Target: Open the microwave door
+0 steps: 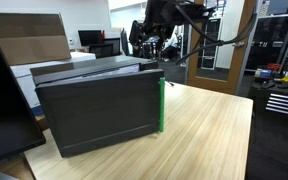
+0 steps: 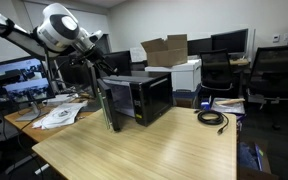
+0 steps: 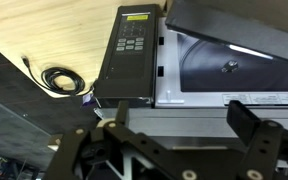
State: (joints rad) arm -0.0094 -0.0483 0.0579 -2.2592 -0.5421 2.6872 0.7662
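The dark grey microwave (image 2: 149, 95) stands on a wooden table (image 1: 209, 130). The microwave door (image 1: 99, 110) is partly open, with its green handle (image 1: 162, 105) on the free edge; in an exterior view the door shows edge-on (image 2: 109, 105). The wrist view looks down on the control panel (image 3: 134, 55), the cavity (image 3: 224, 65) and the dark door panel (image 3: 244, 20). My gripper (image 3: 179, 125) is open and empty. It hovers above the microwave in both exterior views (image 1: 149, 45) (image 2: 94, 65), apart from the door.
A black coiled cable (image 2: 214, 118) lies on the table and also shows in the wrist view (image 3: 59, 78). Papers (image 2: 59, 115) lie on a side desk. A cardboard box (image 2: 169, 48) and a white storage unit stand behind. Office chairs (image 2: 274, 75) stand at the far side.
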